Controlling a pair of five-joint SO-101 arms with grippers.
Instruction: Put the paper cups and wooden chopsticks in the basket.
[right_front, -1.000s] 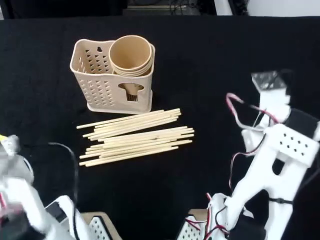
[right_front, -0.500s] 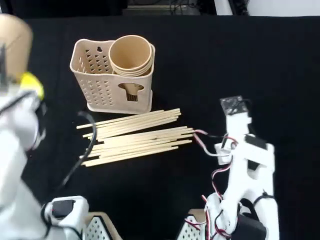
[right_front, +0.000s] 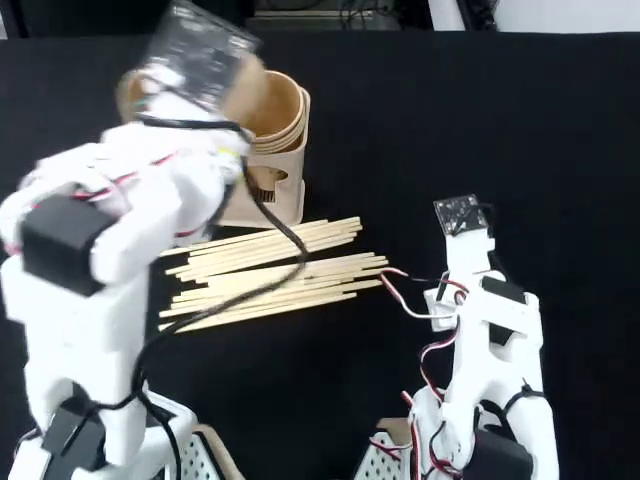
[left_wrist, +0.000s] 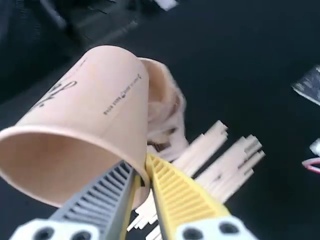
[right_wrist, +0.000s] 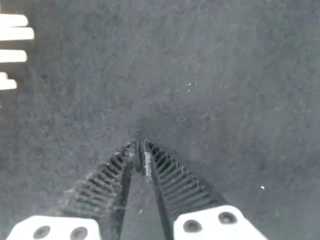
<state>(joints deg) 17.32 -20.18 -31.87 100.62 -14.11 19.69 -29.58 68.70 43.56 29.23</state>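
My left gripper (left_wrist: 142, 172) is shut on the rim of a paper cup (left_wrist: 80, 125), which lies tilted on its side. From above, the left arm (right_front: 130, 210) hangs over the beige basket (right_front: 275, 190), and its wrist hides most of the held cup (right_front: 135, 90). A stack of paper cups (right_front: 285, 115) stands in the basket's right half. Wooden chopsticks (right_front: 290, 270) lie in a loose pile on the black cloth in front of the basket. My right gripper (right_wrist: 139, 147) is shut on nothing, low over the cloth just right of the chopstick ends (right_wrist: 12, 35).
The right arm (right_front: 480, 300) stands right of the chopstick pile, with red and white cables (right_front: 405, 290) hanging toward the stick ends. Black cloth (right_front: 480, 110) covers the table. The arm bases (right_front: 390, 460) sit at the near edge.
The left arm has swung in from the left with the cup, up and over the basket. The right arm came in beside the chopstick ends and has since moved down toward the cloth.
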